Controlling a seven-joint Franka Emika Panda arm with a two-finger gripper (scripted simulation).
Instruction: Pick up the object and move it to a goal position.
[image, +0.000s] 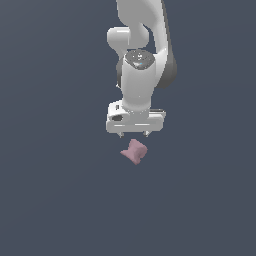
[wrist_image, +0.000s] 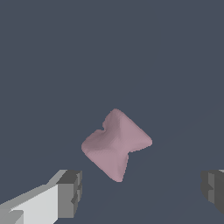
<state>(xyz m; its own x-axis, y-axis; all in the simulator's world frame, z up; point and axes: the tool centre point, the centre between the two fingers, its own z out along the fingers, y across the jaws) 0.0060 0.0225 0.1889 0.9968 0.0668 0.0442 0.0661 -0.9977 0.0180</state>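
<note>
The object (image: 134, 152) is a small dusty-pink spool-like lump with a pinched waist, lying on the dark grey floor. My white gripper (image: 134, 135) hangs just above it, a little toward the far side, with its fingers spread wide. In the wrist view the object (wrist_image: 116, 144) lies tilted, beyond the gap between the two grey fingertips (wrist_image: 70, 192), which stand far apart and touch nothing. The gripper (wrist_image: 142, 190) is open and empty.
The flat dark grey floor (image: 50, 200) stretches all around. The white arm (image: 142, 45) rises straight up behind the gripper in the exterior view. No other objects or goal marker show.
</note>
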